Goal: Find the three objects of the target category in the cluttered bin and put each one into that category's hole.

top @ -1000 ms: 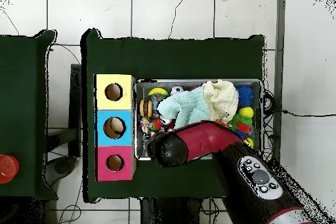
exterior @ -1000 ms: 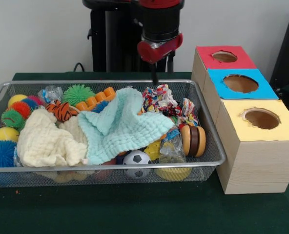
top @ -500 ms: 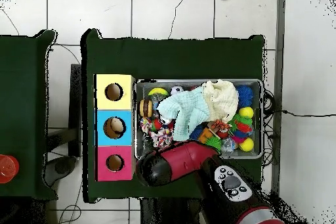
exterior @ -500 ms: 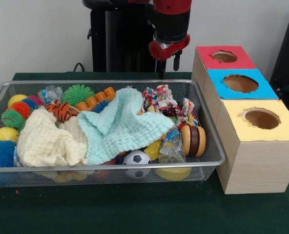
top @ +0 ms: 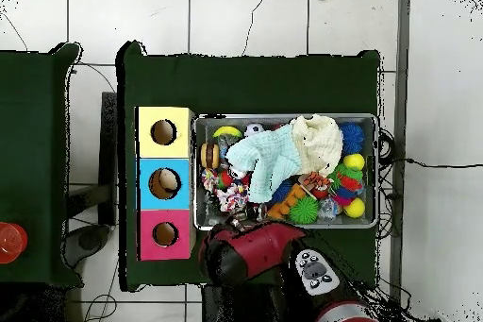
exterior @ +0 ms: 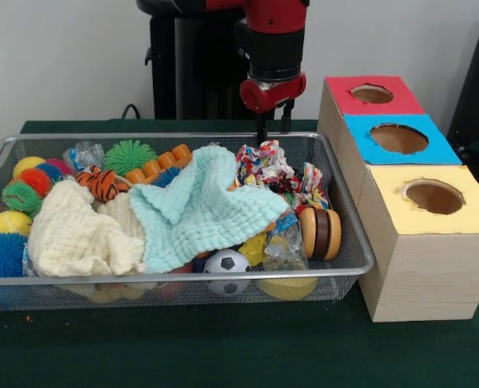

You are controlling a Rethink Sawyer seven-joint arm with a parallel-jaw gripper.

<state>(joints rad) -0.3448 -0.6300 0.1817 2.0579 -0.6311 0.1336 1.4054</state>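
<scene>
Retreating toward the bin's [exterior: 346, 252] far rim, the gripper [exterior: 273, 128] is hanging released and empty; nothing sorted yet.

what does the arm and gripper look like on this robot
The arm is a thick round red shell with a black band near the wrist, ending in a red rounded cap. The gripper is two thin dark prongs. From above, the arm shows a pale grey panel with dark buttons.

The red and black arm hangs vertically at the table's far edge, its gripper [exterior: 273, 123] pointing down, fingers apart.
</scene>
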